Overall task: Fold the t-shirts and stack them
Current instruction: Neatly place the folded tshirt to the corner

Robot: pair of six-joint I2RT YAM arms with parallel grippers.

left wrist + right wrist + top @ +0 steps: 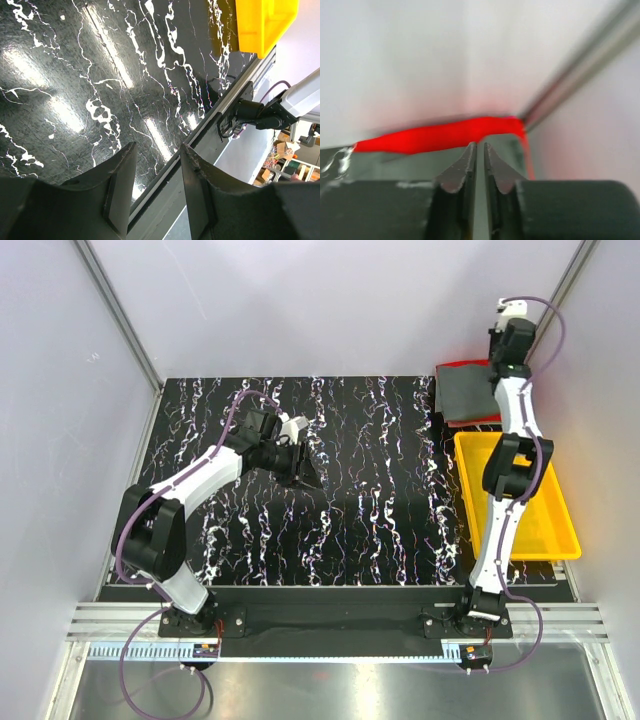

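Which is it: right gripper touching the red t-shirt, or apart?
Apart. Right wrist view blurs the red t-shirt beyond the right gripper; no contact shows.

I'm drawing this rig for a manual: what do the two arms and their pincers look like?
The left arm and right arm have white shells, black joints and looping purple cables. The left pincer and right pincer have dark, tapering fingers.

Inspection found a robotics laboratory test cell. A black marbled table [370, 510] stood enclosed by plain white panels [330, 300] set in aluminium framing [115, 310]. The left arm [190, 485] and right arm [510, 490] were mounted at the near edge by slotted aluminium rails [110, 625], with purple cables [122, 680] trailing. Cardboard boxes [281, 150] cluttered the room beyond.
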